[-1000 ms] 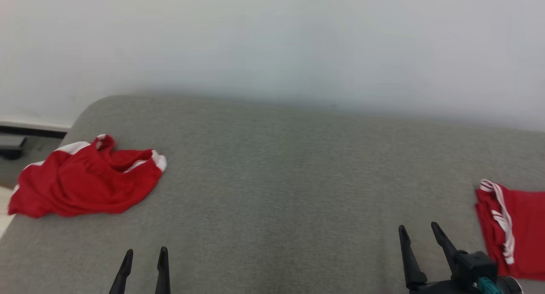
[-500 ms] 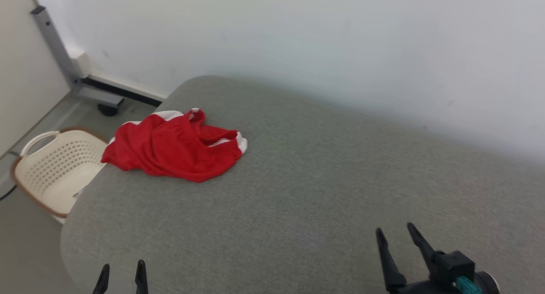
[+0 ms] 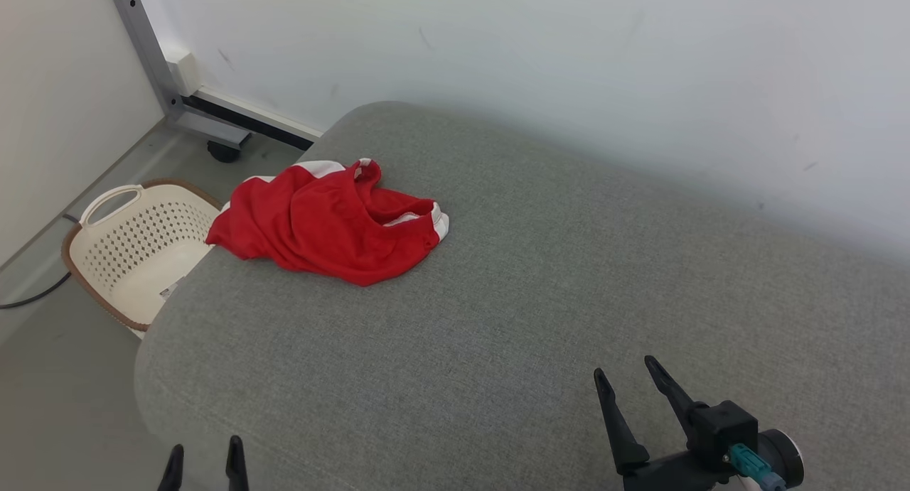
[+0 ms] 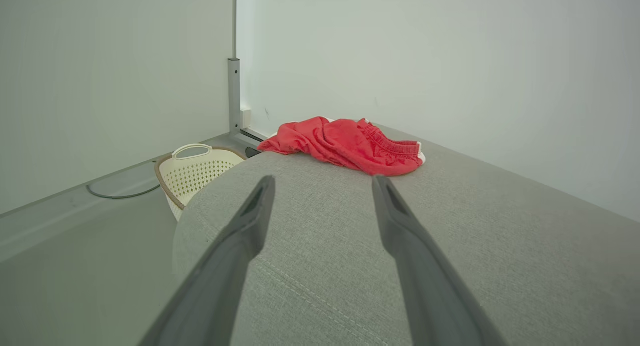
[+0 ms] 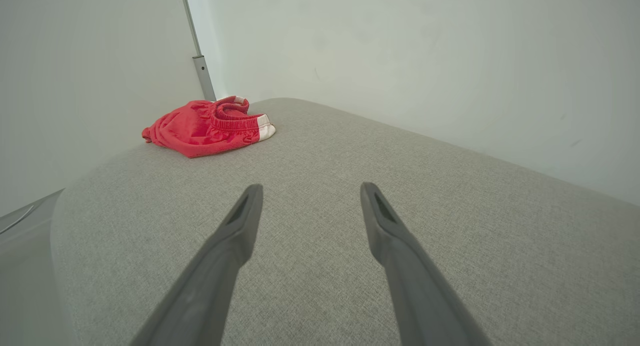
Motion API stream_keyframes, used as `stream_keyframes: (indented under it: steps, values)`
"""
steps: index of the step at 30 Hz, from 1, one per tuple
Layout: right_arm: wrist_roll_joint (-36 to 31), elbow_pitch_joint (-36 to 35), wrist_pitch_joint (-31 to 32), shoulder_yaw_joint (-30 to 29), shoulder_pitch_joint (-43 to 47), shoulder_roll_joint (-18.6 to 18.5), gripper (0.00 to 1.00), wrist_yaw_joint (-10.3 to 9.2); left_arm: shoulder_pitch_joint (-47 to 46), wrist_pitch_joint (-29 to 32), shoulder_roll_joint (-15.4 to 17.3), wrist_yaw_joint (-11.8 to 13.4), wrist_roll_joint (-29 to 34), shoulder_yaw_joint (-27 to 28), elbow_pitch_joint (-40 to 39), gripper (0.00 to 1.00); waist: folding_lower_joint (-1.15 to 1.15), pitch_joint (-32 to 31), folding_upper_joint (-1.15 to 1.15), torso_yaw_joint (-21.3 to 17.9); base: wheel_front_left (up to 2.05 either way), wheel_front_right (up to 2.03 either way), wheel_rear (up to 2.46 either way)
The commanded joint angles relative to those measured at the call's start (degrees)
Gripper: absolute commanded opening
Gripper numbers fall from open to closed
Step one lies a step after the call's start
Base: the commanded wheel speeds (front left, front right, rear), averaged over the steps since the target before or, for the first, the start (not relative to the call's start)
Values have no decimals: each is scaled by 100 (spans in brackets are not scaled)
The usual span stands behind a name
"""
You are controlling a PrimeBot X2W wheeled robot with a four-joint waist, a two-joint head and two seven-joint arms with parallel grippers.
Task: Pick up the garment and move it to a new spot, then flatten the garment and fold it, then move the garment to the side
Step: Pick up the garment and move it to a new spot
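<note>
I am looking down across a wide grey cushion (image 3: 498,320) covered in coarse woven cloth, its far left corner rounding off toward a pale wall (image 3: 569,65). The red garment (image 3: 327,221) with white trim is lying crumpled near that far left corner, reaching the cushion's left edge and sitting well apart from both claws. Just beside that edge, down on the grey floor (image 3: 57,391), a cream basket (image 3: 135,242) with a brown rim and punched holes is standing, and a dark cable (image 3: 32,298) is trailing past it. Behind the basket a grey metal post (image 3: 142,43) is rising in the corner of the room, with a black wheel (image 3: 224,151) under its foot rail. I am keeping the left claw (image 3: 205,454) by the near left edge of the cushion, its two fingers spread wide with nothing between them, pointing toward the garment. The right claw (image 3: 625,369) is hovering over the near right of the cushion, likewise wide and empty.
</note>
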Motion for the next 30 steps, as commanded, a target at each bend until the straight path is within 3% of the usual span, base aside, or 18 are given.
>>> stream_keyframes:
  steps: [1, 7, 13, 19, 24, 30]
  values:
    - [18, 5, 11, 12, 13, -6, 100, -9, -120, -18, -15, -32, -96, -23, 44, 100, 0, -11, -1, -11, 0, 0, 0]
    - [-43, -94, 43, -29, 56, -6, 100, -9, -899, 170, 136, -51, -107, -279, 788, 100, 0, 1, -1, -76, 0, 0, 0]
    - [-247, -438, 243, -115, 203, -5, 100, -9, -2369, 693, 278, -89, -459, -560, 1987, 100, 0, 233, -1, -184, 0, 0, 0]
    - [-509, -984, 612, 182, 14, -36, 100, -9, -3750, 1091, 648, -80, -515, -724, 3580, 100, 0, 885, -1, -989, 0, 0, 0]
    - [-584, -1660, 938, 274, -97, -392, 100, -9, -4730, 1251, 952, -83, -737, -685, 4407, 100, 0, 1636, -1, -1627, 0, 0, 0]
    - [-643, -2576, 1297, -75, 169, -785, 100, -9, -5659, 1598, 1164, -74, -1049, -562, 5025, 100, 0, 2461, -1, -1946, 0, 0, 0]
